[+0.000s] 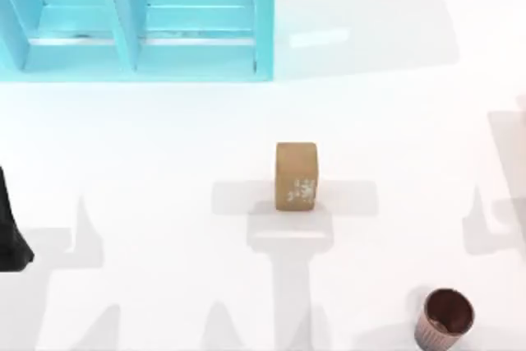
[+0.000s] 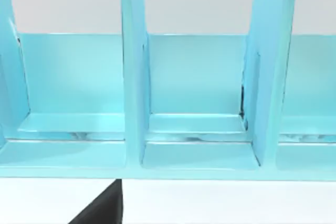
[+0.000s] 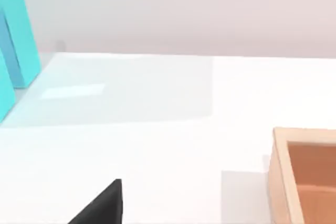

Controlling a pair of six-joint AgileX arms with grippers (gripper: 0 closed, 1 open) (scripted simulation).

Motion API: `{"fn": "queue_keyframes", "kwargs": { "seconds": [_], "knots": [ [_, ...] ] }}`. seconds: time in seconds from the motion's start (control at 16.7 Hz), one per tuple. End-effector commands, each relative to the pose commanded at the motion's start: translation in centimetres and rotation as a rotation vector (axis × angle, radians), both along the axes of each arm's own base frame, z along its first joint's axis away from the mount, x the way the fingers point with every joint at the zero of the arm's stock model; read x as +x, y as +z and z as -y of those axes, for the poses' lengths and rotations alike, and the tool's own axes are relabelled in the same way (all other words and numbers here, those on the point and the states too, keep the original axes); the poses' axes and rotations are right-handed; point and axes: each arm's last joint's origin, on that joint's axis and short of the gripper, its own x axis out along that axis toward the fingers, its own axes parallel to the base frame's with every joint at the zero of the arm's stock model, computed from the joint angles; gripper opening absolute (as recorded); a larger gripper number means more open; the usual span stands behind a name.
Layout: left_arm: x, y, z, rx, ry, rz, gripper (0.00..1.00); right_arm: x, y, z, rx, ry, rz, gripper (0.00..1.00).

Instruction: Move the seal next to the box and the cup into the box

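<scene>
At the left edge of a plain white counter (image 1: 164, 121), seen from above, a dark part of the left arm (image 1: 11, 228) shows. The left wrist view shows a black wedge of the left pincer (image 2: 102, 205) low over the counter. Whether this pincer is apart or together cannot be told. Straight ahead of it stands a glossy turquoise rack with upright dividers and open bays (image 2: 134, 77), which sits at the counter's far left.

Well apart from the left pincer, near the middle of the counter, stands the seal, a small upright tan-brown block with rounded edges and white speckles on one face (image 1: 296, 176). Nothing touches it.

Farther still from the left pincer, at the counter's near right, stands the cup, small and round, with a ribbed pinkish-copper wall and a dark glossy inside (image 1: 445, 318). It is upright and alone.

The right wrist view shows a black wedge of the right pincer (image 3: 102, 205), its state likewise impossible to tell. Near it is the corner of an open, light wooden box (image 3: 286, 182). The turquoise rack lies well beyond it.
</scene>
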Motion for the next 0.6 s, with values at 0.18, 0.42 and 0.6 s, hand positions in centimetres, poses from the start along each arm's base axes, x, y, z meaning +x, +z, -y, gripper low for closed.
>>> {"fn": "queue_keyframes", "kwargs": {
  "seconds": [0.18, 0.42, 0.6],
  "knots": [
    [0.0, 0.0, 0.0, 0.0, 0.0, 0.0, 1.0, 1.8, 4.2, -1.0, 0.042, 0.044, -0.132, 1.0],
    [0.0, 0.0, 0.0, 0.0, 0.0, 0.0, 1.0, 6.3, 9.3, -3.5, 0.093, 0.09, -0.354, 1.0],
    [0.0, 0.0, 0.0, 0.0, 0.0, 0.0, 1.0, 10.8, 11.7, -6.6, 0.113, 0.108, -0.545, 1.0]
  ]
}}
